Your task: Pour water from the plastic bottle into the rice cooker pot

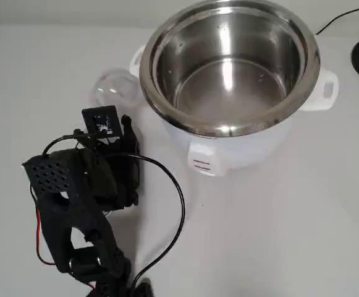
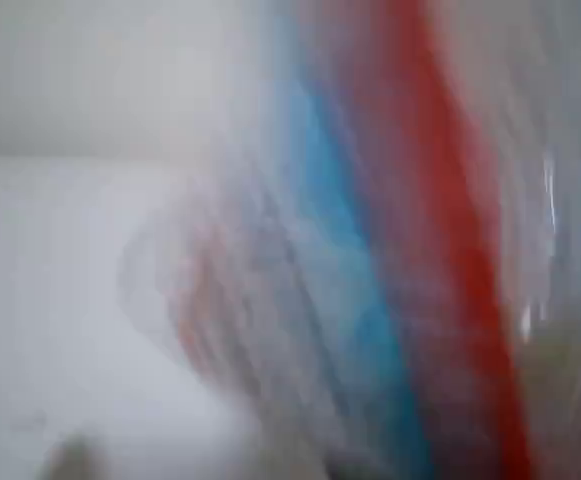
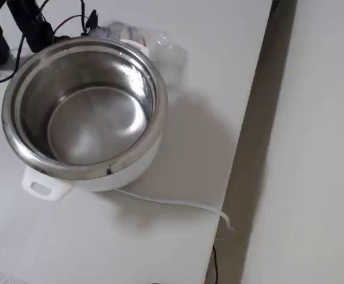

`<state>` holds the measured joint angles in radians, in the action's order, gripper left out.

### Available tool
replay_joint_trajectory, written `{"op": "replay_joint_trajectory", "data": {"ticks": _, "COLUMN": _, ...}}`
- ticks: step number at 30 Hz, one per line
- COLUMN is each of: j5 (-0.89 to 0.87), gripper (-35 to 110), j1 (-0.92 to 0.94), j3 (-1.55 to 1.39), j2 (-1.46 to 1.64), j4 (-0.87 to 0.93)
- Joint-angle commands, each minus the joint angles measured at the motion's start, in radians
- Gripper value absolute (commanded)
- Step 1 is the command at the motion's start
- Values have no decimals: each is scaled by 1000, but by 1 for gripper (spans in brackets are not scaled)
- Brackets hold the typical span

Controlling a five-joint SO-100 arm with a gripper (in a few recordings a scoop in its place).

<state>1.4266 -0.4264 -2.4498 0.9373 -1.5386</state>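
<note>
- The plastic bottle (image 1: pixel 112 88) lies beside the rice cooker pot (image 1: pixel 228 62), partly hidden by it.
- The wrist view blurs its label.
- End effector (image 1: pixel 118 127) grip state cannot be told.

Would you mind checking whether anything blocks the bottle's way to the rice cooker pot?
Nothing visible does. The plastic bottle lies right beside the rice cooker pot, with only the pot's own raised rim between them.

Red-and-blue-banded clear bottle (image 2: pixel 400 280), shiny steel pot (image 1: pixel 228 62).
</note>
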Motion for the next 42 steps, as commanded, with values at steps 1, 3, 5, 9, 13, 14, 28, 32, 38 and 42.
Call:
{"op": "replay_joint_trajectory", "data": {"ticks": 1, "j5": -9, "gripper": 49, "j1": 12, "j3": 9, "j2": 120, "j4": -3}}
{"op": "replay_joint_trajectory", "data": {"ticks": 3, "j5": -9, "gripper": 49, "j1": 15, "j3": 6, "j2": 143, "j4": 3}}
{"op": "replay_joint_trajectory", "data": {"ticks": 5, "j5": -15, "gripper": 49, "j1": 18, "j3": -9, "j2": 166, "j4": 6}}
{"op": "replay_joint_trajectory", "data": {"ticks": 9, "j5": -51, "gripper": 48, "j1": 18, "j3": -86, "j2": 230, "j4": 18}}
{"op": "replay_joint_trajectory", "data": {"ticks": 13, "j5": -106, "gripper": 47, "j1": 26, "j3": -176, "j2": 304, "j4": 31}}
{"op": "replay_joint_trajectory", "data": {"ticks": 14, "j5": -124, "gripper": 47, "j1": 31, "j3": -206, "j2": 337, "j4": 51}}
{"op": "replay_joint_trajectory", "data": {"ticks": 28, "j5": -764, "gripper": 39, "j1": 166, "j3": -374, "j2": 1572, "j4": 1491}}
{"op": "replay_joint_trajectory", "data": {"ticks": 32, "j5": -983, "gripper": 34, "j1": 207, "j3": -388, "j2": 1865, "j4": 1859}}
{"op": "replay_joint_trajectory", "data": {"ticks": 38, "j5": -1140, "gripper": 17, "j1": 255, "j3": -433, "j2": 2353, "j4": 2364}}
{"op": "replay_joint_trajectory", "data": {"ticks": 42, "j5": -1247, "gripper": 6, "j1": 360, "j3": -426, "j2": 2353, "j4": 2485}}
